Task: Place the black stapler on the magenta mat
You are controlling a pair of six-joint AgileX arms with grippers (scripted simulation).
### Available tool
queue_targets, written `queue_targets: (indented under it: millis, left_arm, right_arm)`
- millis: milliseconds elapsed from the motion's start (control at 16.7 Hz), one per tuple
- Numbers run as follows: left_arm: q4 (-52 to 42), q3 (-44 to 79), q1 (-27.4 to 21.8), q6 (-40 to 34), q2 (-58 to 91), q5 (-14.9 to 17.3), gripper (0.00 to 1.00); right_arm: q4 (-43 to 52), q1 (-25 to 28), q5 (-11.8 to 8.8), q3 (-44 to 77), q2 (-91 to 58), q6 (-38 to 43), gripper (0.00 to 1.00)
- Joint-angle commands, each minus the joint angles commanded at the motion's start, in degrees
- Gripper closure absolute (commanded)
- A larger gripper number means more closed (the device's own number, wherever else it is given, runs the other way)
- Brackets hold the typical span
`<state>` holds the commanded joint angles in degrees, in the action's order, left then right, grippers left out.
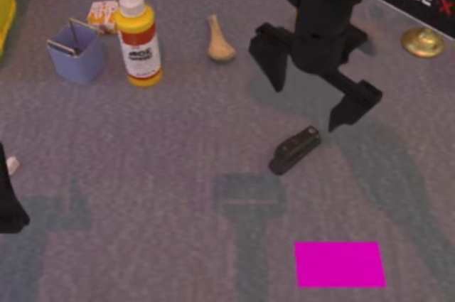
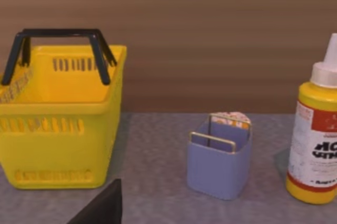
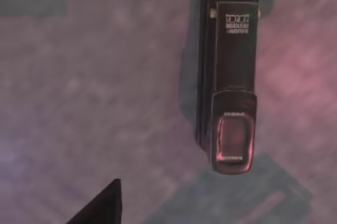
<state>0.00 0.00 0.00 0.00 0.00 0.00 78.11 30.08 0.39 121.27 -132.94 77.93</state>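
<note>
Top view: hovering with the right gripper (image 1: 313, 85) above the table, just up and to the right of the black stapler (image 1: 294, 150). Spreading the fingers wide and holding nothing. Lying flat on the grey table (image 1: 178, 160), on a diagonal, well apart from the magenta mat (image 1: 340, 264) near the bottom edge, right of centre. Needing to come down with one finger on each long side of the stapler, so turning the wrist to match that diagonal looks worthwhile before descending. Closing across the narrow width, near the middle of the length, judged the steadiest hold. Leaving the yellow bottle (image 1: 138, 35), the lilac cup (image 1: 75, 52), the small box (image 1: 102, 15), the beige piece (image 1: 219, 40) and the brass bell (image 1: 424, 42) alone along the far side; none crowding the path to the mat.

Left wrist view: looking across at the yellow basket (image 2: 60, 116), the lilac cup and the bottle. Showing only a dark tip of the left gripper, parked at the table's left edge; unable to tell how its fingers stand.

Right wrist view: looking straight down on the stapler, off to one side rather than centred. Shifting across until centred seems wise before lowering, then gripping firmly enough to stop the hinged top from slipping.
</note>
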Motion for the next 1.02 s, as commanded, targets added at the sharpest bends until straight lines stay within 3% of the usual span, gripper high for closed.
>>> queue_targets:
  millis: [480,1020]
  left_arm:
    - [0.0,0.0,0.0,0.0,0.0,0.0,0.00]
    - [0.0,0.0,0.0,0.0,0.0,0.0,0.00]
  right_arm:
    - [-0.9,0.0,-0.2,-0.4,-0.4,0.1,0.00]
    - [-19.5,0.4,-0.2,-15.1,-4.1,0.4,0.00]
